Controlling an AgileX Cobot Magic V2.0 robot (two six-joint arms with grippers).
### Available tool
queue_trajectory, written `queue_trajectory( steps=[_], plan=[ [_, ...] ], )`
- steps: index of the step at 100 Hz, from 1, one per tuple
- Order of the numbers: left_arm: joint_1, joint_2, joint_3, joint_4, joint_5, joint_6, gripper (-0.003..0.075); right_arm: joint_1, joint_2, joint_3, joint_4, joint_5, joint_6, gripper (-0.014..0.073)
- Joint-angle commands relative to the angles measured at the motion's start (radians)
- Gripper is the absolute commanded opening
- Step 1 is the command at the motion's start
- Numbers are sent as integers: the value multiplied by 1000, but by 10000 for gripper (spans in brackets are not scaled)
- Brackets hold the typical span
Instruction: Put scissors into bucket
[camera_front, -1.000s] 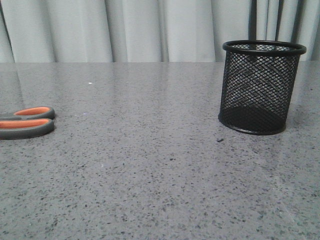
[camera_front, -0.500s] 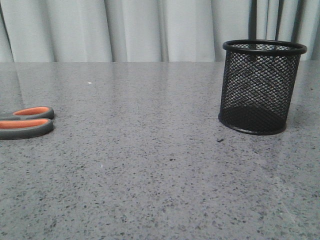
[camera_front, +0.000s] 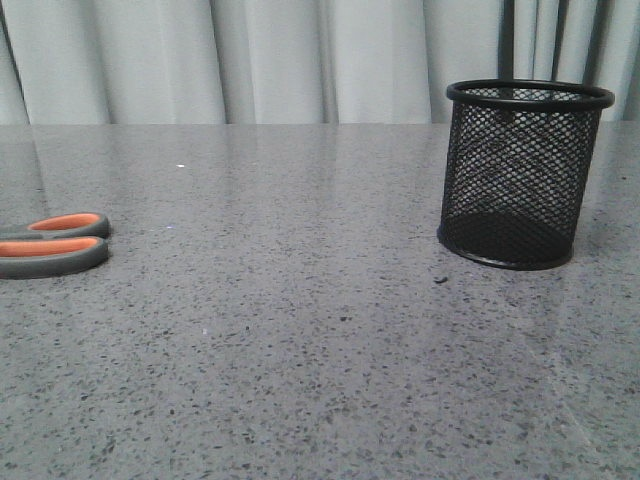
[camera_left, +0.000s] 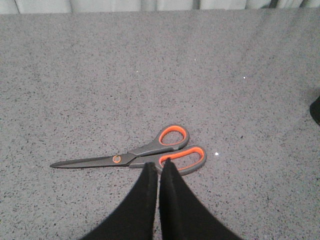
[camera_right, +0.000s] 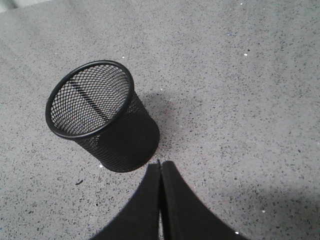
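Our left gripper hangs above the scissors, fingers pressed together, holding nothing; the right gripper likewise, by the upright bucket. We should spread the left fingers, then descend at the pivot (blades lie flat).

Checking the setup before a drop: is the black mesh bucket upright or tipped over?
Upright. The black wire-mesh bucket stands on its solid base on the grey speckled table, rim on top; the right wrist view shows its mouth open upward.
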Motion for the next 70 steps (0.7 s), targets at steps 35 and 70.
queue_trajectory(
  steps=[35, 70],
  plan=[
    [3, 65, -63, -46, -26, 66, 214, -3, 34, -60, 9, -32, -19, 368],
    [3, 165, -114, -60, 36, 199, 368, -3, 34, -60, 10, -35, -19, 463]
  ],
)
